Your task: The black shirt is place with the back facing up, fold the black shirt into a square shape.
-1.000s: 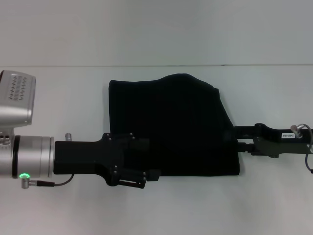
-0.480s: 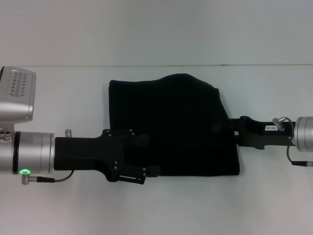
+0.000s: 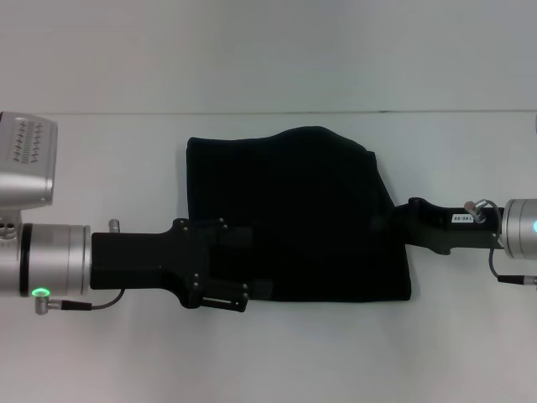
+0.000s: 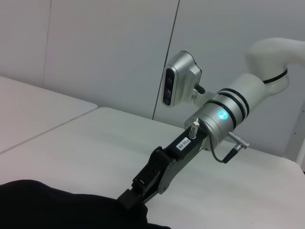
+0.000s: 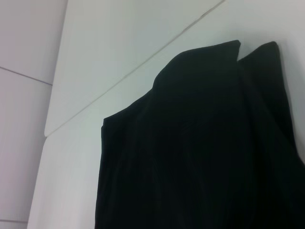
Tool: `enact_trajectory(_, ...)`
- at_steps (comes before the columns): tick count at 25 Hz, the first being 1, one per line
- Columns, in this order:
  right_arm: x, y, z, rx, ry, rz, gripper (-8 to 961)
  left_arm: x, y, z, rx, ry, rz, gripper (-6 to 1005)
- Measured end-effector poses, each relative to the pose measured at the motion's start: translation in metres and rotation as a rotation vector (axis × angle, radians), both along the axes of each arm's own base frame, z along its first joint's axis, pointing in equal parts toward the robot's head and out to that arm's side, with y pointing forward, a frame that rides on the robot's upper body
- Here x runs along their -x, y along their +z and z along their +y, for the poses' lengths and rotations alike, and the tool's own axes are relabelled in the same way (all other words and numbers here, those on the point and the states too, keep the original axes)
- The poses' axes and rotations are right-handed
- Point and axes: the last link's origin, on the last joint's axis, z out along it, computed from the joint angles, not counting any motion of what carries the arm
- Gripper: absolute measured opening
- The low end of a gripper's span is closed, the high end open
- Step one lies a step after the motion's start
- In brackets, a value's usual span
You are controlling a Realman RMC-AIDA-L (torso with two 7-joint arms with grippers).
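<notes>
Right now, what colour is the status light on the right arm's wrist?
Cyan-blue, on the silver right wrist; the left wrist view shows it best.

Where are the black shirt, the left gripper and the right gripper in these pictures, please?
black shirt (image 3: 294, 218): head view, middle of the folded fabric.
left gripper (image 3: 252, 269): head view, tips at the shirt's left edge.
right gripper (image 4: 129, 200): left wrist view, tips at the shirt's edge.

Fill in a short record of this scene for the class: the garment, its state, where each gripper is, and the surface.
garment: black shirt, plain, no print
state: folded into a compact, roughly square bundle, far edge uneven
left gripper: over the shirt's near left corner
right gripper: at the shirt's right edge, touching the fabric
surface: white table
</notes>
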Motion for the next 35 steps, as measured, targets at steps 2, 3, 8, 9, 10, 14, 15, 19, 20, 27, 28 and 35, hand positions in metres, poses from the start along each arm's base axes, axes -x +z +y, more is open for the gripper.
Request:
enact_trajectory(2,0.0,0.0,0.0,0.0,0.004,-0.002,248,0.0,0.0,0.0,-0.001,0.001,0.0,903)
enact_trajectory(3,-0.001,0.0,-0.001,0.0,0.005,-0.002,205,0.001,0.0,0.0,-0.002,0.001,0.001,903)
enact_trajectory(8,-0.001,0.003,-0.002,-0.017,0.02,0.015,80,0.002,-0.001,0.0,-0.009,0.013,0.004,903)
enact_trajectory(9,-0.001,0.004,-0.001,-0.023,0.024,0.015,60,0.003,-0.001,0.0,-0.01,0.015,0.005,903)
enact_trajectory(10,-0.001,0.005,0.0,-0.028,0.029,0.014,39,0.003,-0.001,0.0,-0.012,0.017,0.006,903)
enact_trajectory(14,0.004,0.011,0.007,-0.059,0.083,-0.002,45,0.004,-0.001,0.002,-0.027,0.026,0.012,903)
enact_trajectory(15,0.006,0.013,0.009,-0.067,0.1,-0.006,46,0.004,-0.001,0.003,-0.031,0.027,0.012,903)
enact_trajectory(19,0.018,0.017,0.019,-0.095,0.16,-0.021,52,0.004,0.001,0.005,-0.054,0.036,0.0,903)
enact_trajectory(20,0.021,0.018,0.021,-0.101,0.176,-0.023,54,0.004,0.002,0.006,-0.061,0.039,-0.004,903)
enact_trajectory(27,0.04,0.025,0.034,-0.14,0.265,-0.04,64,0.009,0.01,0.008,-0.101,0.068,-0.022,903)
enact_trajectory(28,0.045,0.027,0.037,-0.148,0.281,-0.046,65,0.01,0.011,0.008,-0.106,0.072,-0.025,903)
enact_trajectory(35,0.059,0.035,0.044,-0.156,0.337,-0.05,76,0.015,0.016,0.008,-0.136,0.1,-0.044,903)
